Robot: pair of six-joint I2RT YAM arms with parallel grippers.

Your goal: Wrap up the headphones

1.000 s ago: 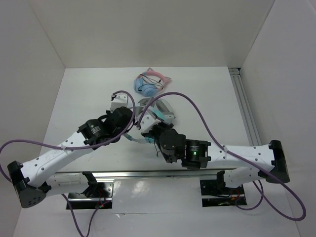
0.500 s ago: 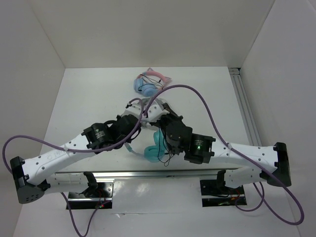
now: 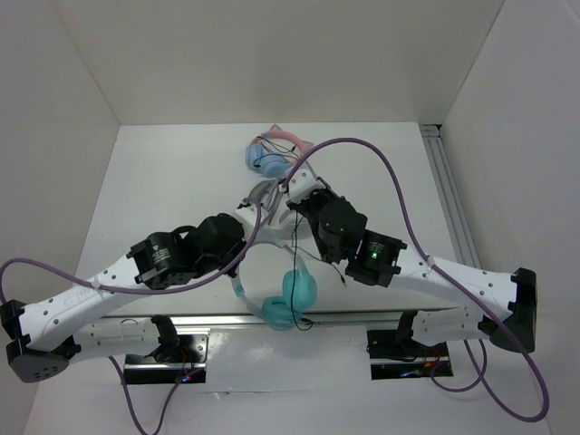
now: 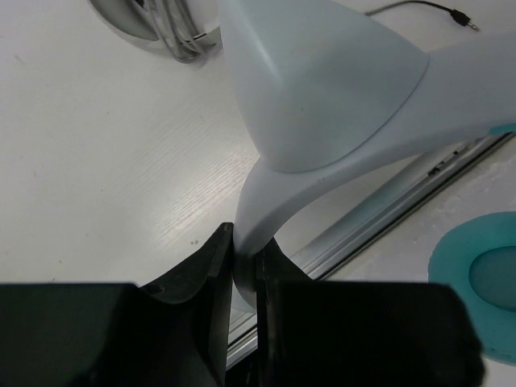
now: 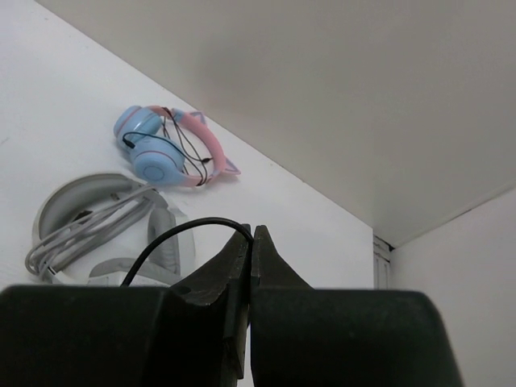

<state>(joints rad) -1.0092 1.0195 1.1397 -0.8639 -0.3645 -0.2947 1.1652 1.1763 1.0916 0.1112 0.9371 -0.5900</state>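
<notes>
Headband [image 4: 322, 97] clamped in left gripper [image 4: 244, 262]; cable [image 5: 173, 233] pinched in right gripper [image 5: 251, 242]; cable best kept taut, wound evenly.

One teal headphones pair [image 3: 297, 288], one pink-banded pair [image 5: 165, 153], one grey pair [image 5: 97, 222]

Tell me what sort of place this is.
Probably a lab robot workcell: a white table boxed in by plain white panels, an aluminium rail at its near edge, spare pink-banded headphones lying at the back.

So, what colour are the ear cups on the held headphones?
Teal. The ear cups show best in the top external view.
</notes>
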